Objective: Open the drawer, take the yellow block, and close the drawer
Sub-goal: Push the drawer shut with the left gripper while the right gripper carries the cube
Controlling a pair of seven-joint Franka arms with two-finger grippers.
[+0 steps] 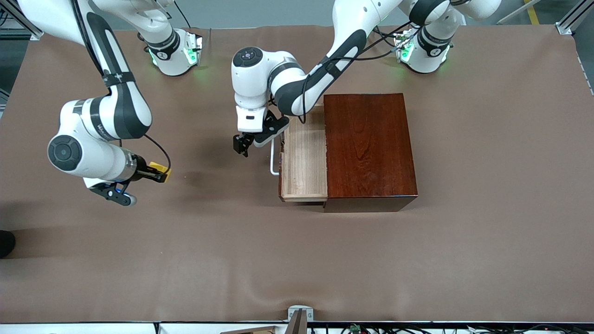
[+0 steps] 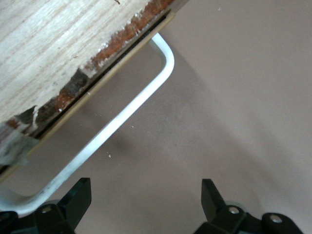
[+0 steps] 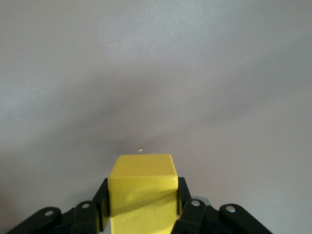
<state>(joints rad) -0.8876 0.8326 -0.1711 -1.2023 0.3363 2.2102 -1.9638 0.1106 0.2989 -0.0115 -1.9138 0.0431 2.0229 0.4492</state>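
My right gripper pinches the yellow block over the table's right-arm end. My left gripper, fingers spread, hangs beside the open drawer's handle, which points toward the right arm.

Glossy mahogany box, pale raw-wood drawer with chipped edge, matt brown table cover.

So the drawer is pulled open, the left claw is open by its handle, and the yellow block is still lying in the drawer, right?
Not quite. The yellow block is not in the drawer; the right claw is shut on it over the bare table, as the right wrist view shows. The rest holds: drawer open, left claw open by the handle.
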